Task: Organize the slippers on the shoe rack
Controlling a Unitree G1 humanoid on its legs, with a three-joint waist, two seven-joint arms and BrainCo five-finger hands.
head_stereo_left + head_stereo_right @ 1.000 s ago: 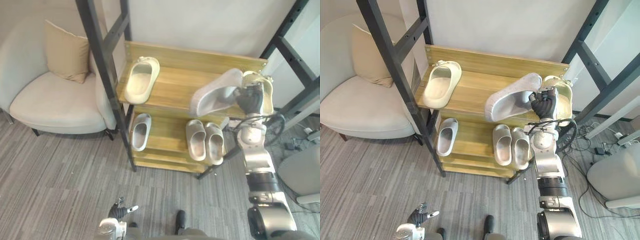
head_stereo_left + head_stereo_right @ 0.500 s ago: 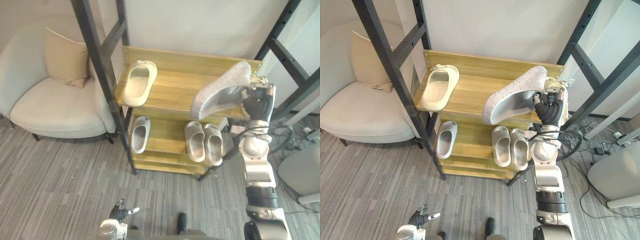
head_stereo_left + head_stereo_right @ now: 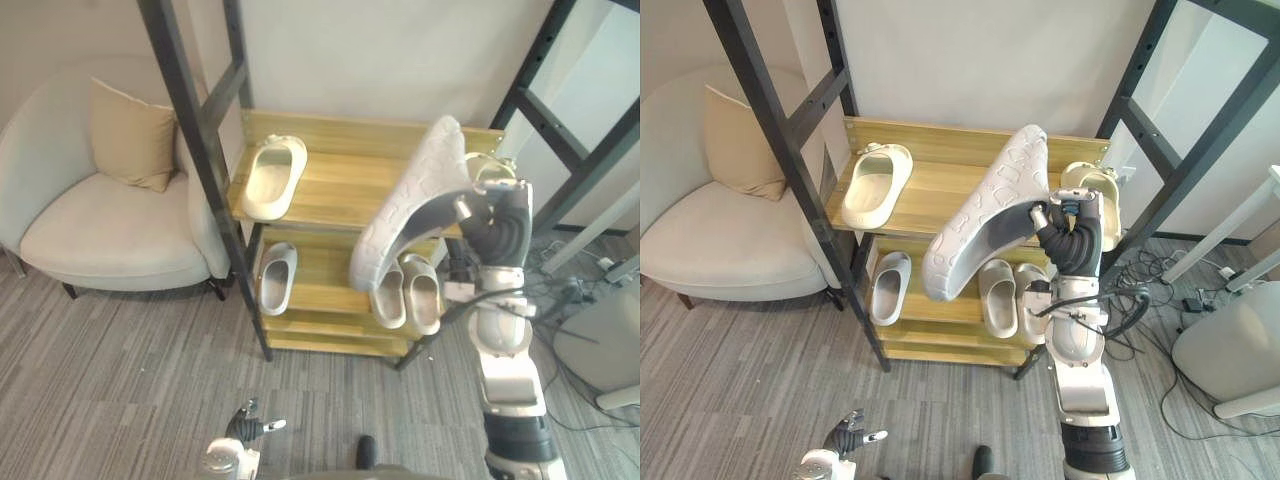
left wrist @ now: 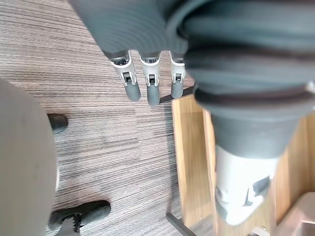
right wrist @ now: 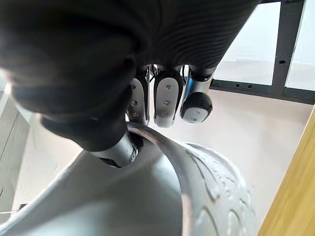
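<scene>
Grey foam slipper (image 3: 985, 220) is gripped by its edge in the right hand (image 3: 1070, 240), tipped up sole-out in front of the shoe rack (image 3: 940, 188), I'd guess to clear the shelves, while the left hand (image 3: 243, 428) hangs low, fingers loose.

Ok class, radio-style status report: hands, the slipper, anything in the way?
Right hand shut on grey slipper, sole out, tilted up before the shoe rack. Left hand open, low, idle. Cream slipper on top shelf's right end, close behind.
</scene>
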